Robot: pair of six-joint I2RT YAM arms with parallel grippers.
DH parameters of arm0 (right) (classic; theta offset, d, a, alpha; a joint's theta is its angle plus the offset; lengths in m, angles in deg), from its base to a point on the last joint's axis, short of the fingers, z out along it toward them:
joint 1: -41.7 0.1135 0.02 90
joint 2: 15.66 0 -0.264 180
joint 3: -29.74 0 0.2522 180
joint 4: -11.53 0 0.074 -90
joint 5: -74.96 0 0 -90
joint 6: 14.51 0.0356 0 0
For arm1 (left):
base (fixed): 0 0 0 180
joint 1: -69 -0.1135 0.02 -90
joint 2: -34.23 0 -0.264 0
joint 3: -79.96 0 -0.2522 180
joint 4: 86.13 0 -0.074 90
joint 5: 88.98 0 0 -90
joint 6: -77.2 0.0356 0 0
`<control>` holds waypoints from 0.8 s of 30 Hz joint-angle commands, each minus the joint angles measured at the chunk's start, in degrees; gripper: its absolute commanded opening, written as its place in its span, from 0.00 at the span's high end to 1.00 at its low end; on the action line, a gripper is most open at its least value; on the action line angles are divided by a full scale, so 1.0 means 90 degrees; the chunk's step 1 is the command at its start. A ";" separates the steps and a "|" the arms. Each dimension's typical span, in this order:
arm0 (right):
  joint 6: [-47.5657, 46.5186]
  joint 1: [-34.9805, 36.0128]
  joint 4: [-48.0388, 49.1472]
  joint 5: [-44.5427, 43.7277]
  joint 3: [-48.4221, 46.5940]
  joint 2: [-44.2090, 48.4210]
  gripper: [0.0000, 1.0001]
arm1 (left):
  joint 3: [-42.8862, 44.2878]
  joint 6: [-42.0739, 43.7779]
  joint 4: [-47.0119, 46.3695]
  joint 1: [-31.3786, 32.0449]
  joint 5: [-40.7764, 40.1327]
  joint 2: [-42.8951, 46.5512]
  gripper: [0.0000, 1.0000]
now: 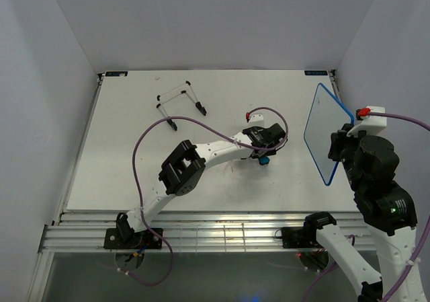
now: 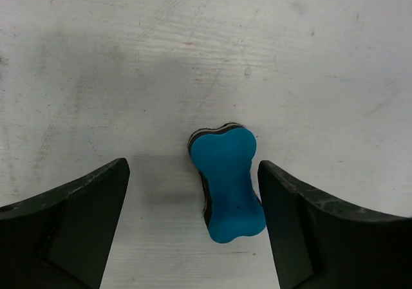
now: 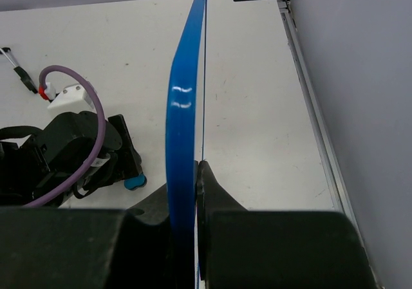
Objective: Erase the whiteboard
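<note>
On scuffed table [image 2: 290,44]: left pincer [image 2: 193,170] spread around bone-shaped blue eraser [image 2: 228,183] | right pincer [image 3: 193,192] clamps thin blue-framed whiteboard [image 3: 182,121]

Whiteboard [image 1: 322,132] – pale white face, thin blue frame. Eraser [image 2: 226,181] – bright teal-blue top, black and white layers down its side. Table [image 2: 193,38] white, faint grey scuffs and smudges. Wire stand [image 1: 199,107] pale wire, black feet. Left arm [image 1: 215,151] white with black joints. Cable [image 3: 102,125] purple, red end.
</note>
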 commanded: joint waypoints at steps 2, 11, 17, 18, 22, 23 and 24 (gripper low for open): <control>-0.0136 0.0011 0.0790 0.0078 -0.0075 0.0145 0.92 | 0.0534 0.0004 0.0099 0.0054 -0.0105 -0.0149 0.14; -0.0244 0.0011 0.0790 0.0068 -0.0026 0.0223 0.92 | 0.1072 0.0181 0.0342 0.0152 -0.0045 -0.0569 0.35; -0.0253 0.0011 0.0799 0.0205 0.0013 0.0242 0.92 | 0.1160 0.0268 0.0606 0.0190 -0.0348 -0.0716 0.49; -0.0244 0.0021 0.0800 0.0225 0.0013 0.0252 0.92 | 0.1209 0.0288 0.0665 0.0200 -0.0426 -0.0822 0.49; -0.0253 0.0021 0.0800 0.0273 -0.0007 0.0252 0.92 | 0.1326 0.0210 0.0773 0.0239 -0.0329 -0.0931 0.49; -0.0263 0.0021 0.0800 0.0293 0.0003 0.0243 0.92 | 0.1365 0.0229 0.0773 0.0249 -0.0319 -0.0950 0.49; -0.0253 0.0021 0.0800 0.0322 0.0022 0.0243 0.92 | 0.1423 0.0287 0.0783 0.0269 -0.0329 -0.0989 0.49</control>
